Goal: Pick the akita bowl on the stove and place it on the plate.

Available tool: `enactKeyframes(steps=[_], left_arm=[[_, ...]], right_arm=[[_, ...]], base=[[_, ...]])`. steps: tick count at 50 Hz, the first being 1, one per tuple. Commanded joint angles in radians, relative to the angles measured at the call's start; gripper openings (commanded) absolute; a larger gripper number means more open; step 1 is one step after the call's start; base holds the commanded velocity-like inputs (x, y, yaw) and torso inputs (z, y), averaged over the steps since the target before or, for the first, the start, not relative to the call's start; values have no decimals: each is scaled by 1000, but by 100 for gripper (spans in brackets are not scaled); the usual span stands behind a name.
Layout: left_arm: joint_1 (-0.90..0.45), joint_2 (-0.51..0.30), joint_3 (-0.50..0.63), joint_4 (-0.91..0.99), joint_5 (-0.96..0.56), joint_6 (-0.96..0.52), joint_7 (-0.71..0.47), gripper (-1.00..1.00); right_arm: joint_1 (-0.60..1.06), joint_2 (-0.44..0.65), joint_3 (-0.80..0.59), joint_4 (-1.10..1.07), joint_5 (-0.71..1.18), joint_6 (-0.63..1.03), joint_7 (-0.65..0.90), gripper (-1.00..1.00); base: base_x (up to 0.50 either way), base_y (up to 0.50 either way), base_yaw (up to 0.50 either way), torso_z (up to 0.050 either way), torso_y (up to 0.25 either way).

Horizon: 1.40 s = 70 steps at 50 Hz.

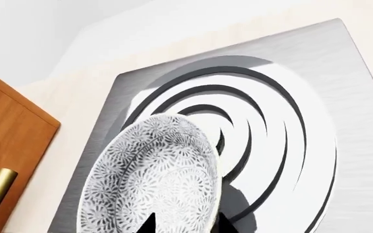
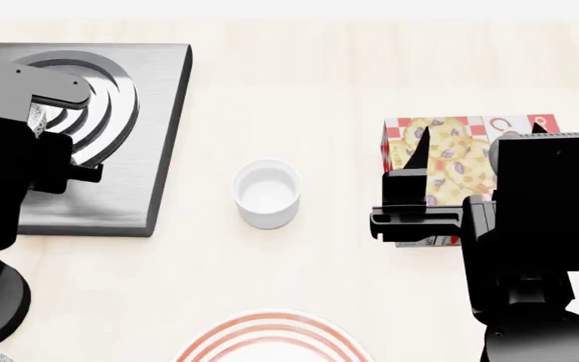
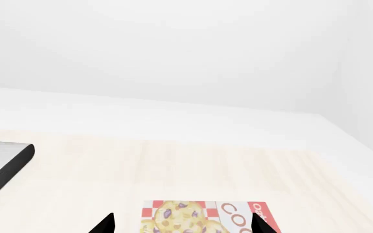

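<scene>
while the left gripper (image 1: pixel 183 228) hangs over the stove (image 1: pixel 361 121), the akita bowl (image 1: pixel 151 179) sits tilted between its dark fingertips, apparently clamped (the contact itself is cut off at the frame edge). the plate (image 2: pixel 269 341) lies well apart from the stove, beyond a white cup (image 2: pixel 266 193). the right gripper (image 3: pixel 181 225) is spread wide over a cookie box (image 2: pixel 451 151), holding nothing.

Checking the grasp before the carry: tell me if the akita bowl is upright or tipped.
Tipped. In the left wrist view the akita bowl shows its patterned side steeply angled over the stove rings, at the left gripper.
</scene>
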State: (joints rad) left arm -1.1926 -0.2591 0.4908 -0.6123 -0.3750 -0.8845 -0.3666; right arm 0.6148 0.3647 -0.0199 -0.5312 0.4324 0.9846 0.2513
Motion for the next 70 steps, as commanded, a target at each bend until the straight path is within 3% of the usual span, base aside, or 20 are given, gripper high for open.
enactKeyframes(steps=[1, 31, 43, 51, 70], left_arm=[[1, 12, -21, 3, 10, -4, 19, -100], [-33, 16, -59, 28, -10, 2, -10, -100], [-118, 34, -95, 180, -56, -43, -20, -100], [-144, -12, 17, 358, -63, -98, 76, -100], [-272, -203, 347, 855, -48, -178, 320, -100]], right_arm=[[1, -15, 21, 12, -12, -12, -16, 100], [2, -9, 16, 7, -3, -9, -5, 100], [4, -6, 15, 10, 0, -13, -3, 100], [1, -5, 16, 6, 3, -12, -1, 100], [3, -1, 7, 18, 3, -24, 2, 100]], base=[[0, 0, 0, 0, 0], [0, 0, 0, 0, 0], [0, 0, 0, 0, 0], [0, 0, 0, 0, 0], [0, 0, 0, 0, 0]])
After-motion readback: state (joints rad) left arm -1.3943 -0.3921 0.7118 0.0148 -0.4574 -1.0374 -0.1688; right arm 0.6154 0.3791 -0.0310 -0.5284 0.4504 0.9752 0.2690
